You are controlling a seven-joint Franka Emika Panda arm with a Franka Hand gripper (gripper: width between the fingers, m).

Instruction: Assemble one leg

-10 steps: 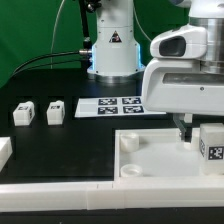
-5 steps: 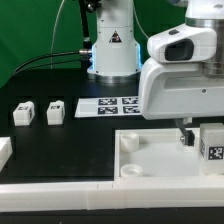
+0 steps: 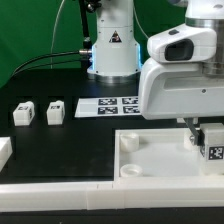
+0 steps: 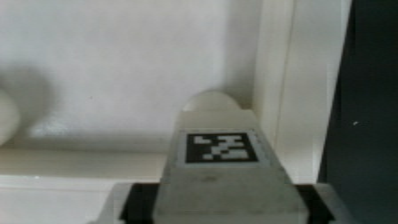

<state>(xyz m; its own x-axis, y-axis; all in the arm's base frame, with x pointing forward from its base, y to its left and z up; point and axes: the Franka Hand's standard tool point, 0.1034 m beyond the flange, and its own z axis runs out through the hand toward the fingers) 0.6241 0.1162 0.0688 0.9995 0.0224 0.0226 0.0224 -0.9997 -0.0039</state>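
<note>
My gripper (image 3: 203, 138) is shut on a leg (image 3: 213, 142), a small white block with a black-and-white tag, and holds it over the right end of the large white panel (image 3: 150, 158). In the wrist view the leg (image 4: 222, 140) stands out from between my dark fingers (image 4: 150, 204), with my gripper (image 4: 222, 205) closed round it. It points at the panel (image 4: 125, 90) below, close to the panel's raised edge. Two more legs (image 3: 22, 114) (image 3: 55, 111) lie loose on the black table at the exterior view's left.
The marker board (image 3: 118, 104) lies behind the panel. A white block (image 3: 4, 151) sits at the far left edge. A long white rail (image 3: 60, 197) runs along the front. The arm's base (image 3: 112, 50) stands at the back.
My gripper has closed on the leg over the panel. The loose legs have not moved.
</note>
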